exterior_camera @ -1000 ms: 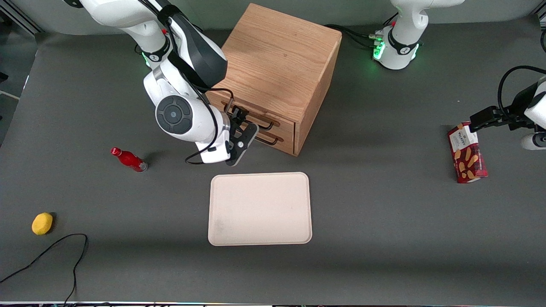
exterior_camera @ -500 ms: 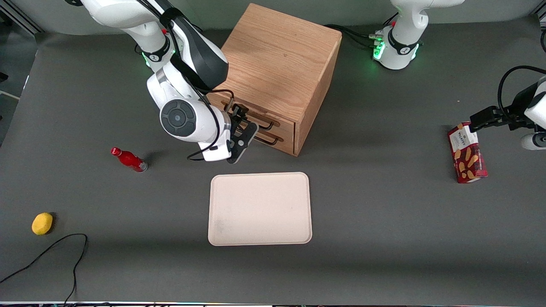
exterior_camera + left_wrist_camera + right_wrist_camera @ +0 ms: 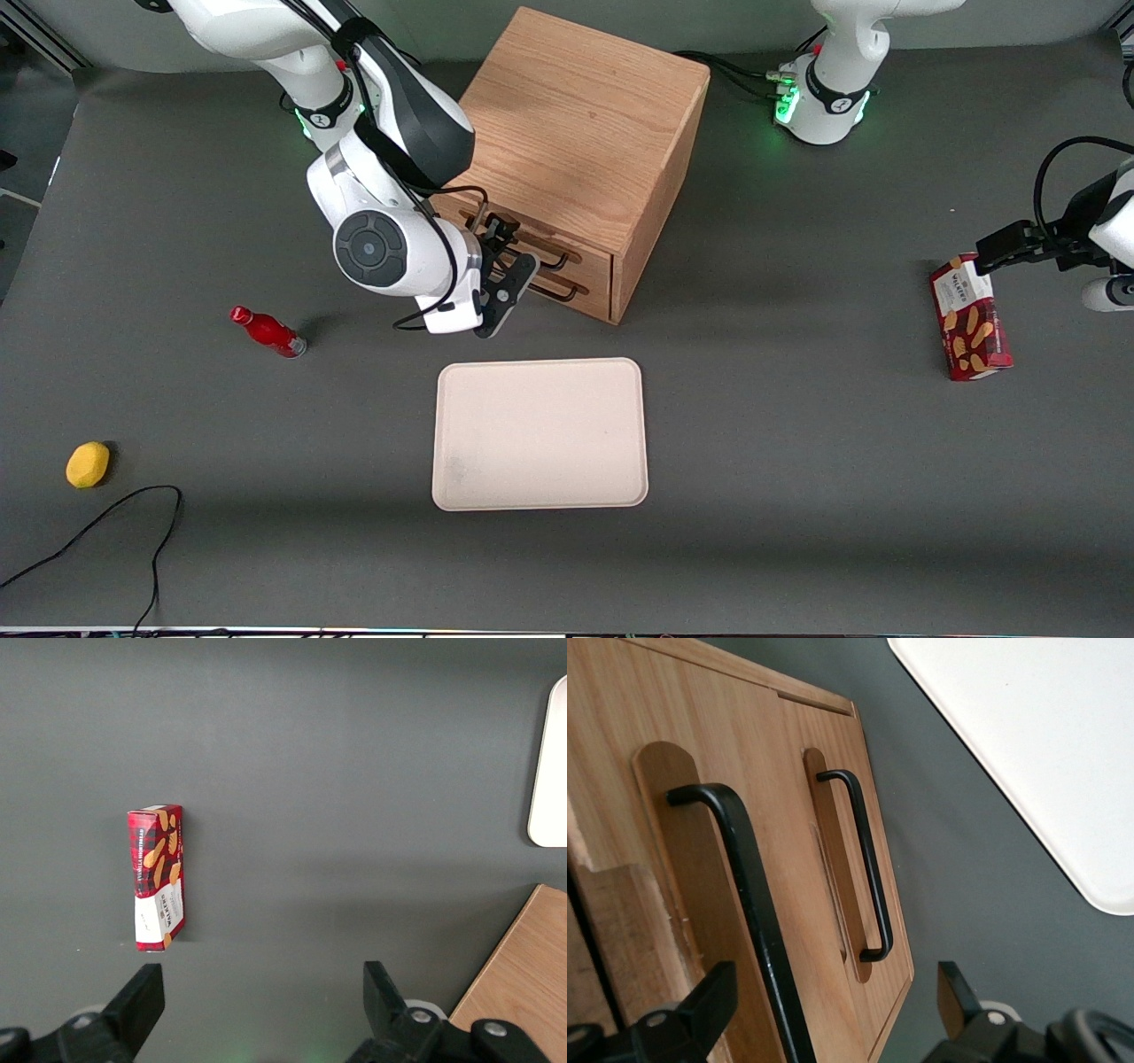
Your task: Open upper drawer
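dark grey table (image 3: 797,496) bearing oak cabinet (image 3: 580,133); upper drawer (image 3: 700,904), topmost of two, apparently shut. gripper (image 3: 833,1028) spread wide, astride the black handle (image 3: 749,904), not yet closed. likely rigid, smooth-sliding; best gripped mid-bar, pulled straight outward.

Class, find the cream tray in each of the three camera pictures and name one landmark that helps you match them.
Front view: the tray lies flat on the table, nearer the camera than the cabinet; the gripper is at the upper drawer.
Left wrist view: only a rounded edge of the tray shows.
Right wrist view: one corner of the tray shows, with the upper drawer.
Shared landmark: the cabinet's oak wood.
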You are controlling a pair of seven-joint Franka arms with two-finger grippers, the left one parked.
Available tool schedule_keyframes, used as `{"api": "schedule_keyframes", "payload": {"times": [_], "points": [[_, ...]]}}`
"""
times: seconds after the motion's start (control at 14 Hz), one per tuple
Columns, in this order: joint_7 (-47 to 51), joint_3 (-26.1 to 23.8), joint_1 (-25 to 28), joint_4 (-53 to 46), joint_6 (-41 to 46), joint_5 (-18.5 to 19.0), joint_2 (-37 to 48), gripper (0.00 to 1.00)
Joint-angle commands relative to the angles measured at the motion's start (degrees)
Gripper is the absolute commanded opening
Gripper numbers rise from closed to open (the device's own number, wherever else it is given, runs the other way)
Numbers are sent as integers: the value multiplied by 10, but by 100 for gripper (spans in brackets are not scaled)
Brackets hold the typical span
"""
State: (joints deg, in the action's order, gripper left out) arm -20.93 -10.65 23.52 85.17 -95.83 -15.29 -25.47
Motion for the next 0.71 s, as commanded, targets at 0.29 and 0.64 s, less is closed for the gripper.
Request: {"api": "schedule_keyframes", "payload": {"times": [0.29, 0.64], "points": [[-10, 5, 8, 32, -30, -16, 7, 100], [-15, 5, 7, 43, -61, -16, -2, 100]]}}
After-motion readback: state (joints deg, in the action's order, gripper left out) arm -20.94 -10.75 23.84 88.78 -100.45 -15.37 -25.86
